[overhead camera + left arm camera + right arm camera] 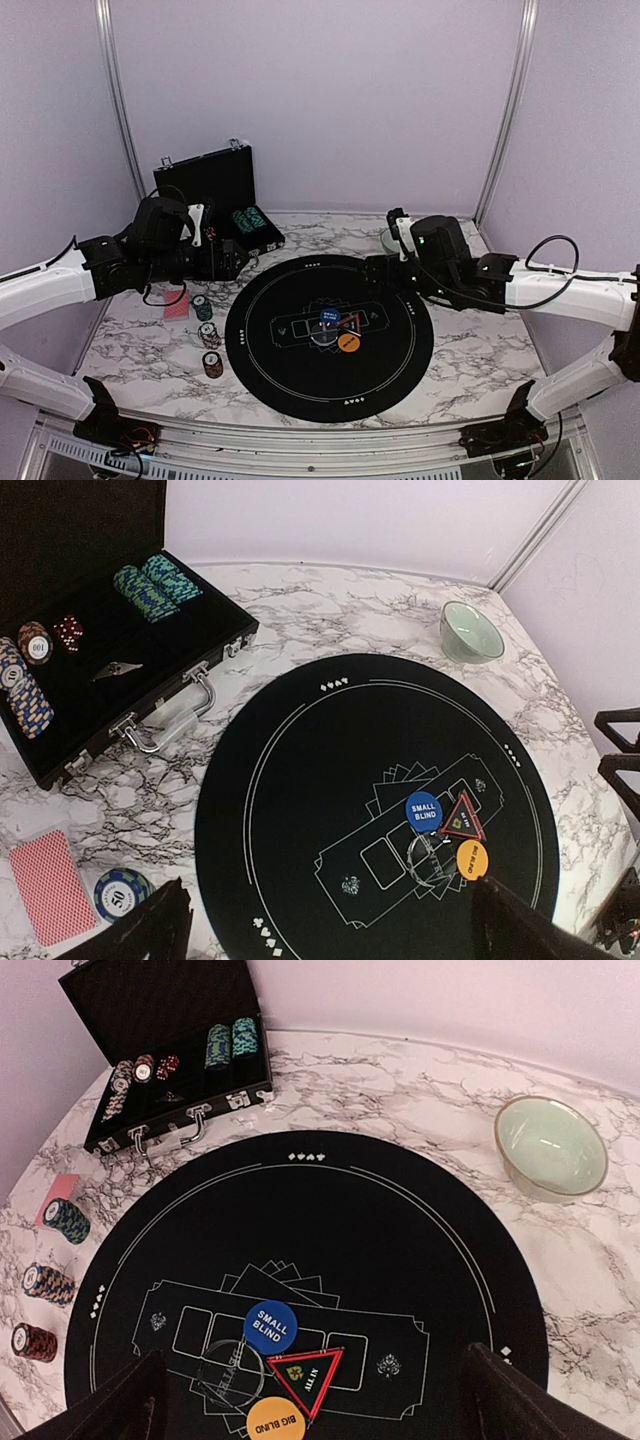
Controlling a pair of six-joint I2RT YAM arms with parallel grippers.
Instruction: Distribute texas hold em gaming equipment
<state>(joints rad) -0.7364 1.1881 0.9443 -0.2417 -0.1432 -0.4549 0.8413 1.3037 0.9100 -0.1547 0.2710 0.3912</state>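
Observation:
On the round black mat [290,370] lie a blue button [330,318], an orange button [348,343], a clear disc [321,336] and a red-edged triangle [305,1375], all bunched at the centre. Left of the mat, three chip stacks [201,305] [207,333] [212,363] stand in a row beside the pinkish-red cards [178,308]. My left gripper [236,262] hovers open above the mat's far-left edge, holding nothing. Above the far-right edge, my right gripper [378,268] is open and empty too. The wrist views show the blue button [423,810] [270,1325] between wide-spread fingers.
An open black case [205,185] holding more chips stands at the back left. A pale green bowl [550,1147] sits at the back right, partly hidden behind my right wrist in the top view. Marble table [480,380] surrounds the mat.

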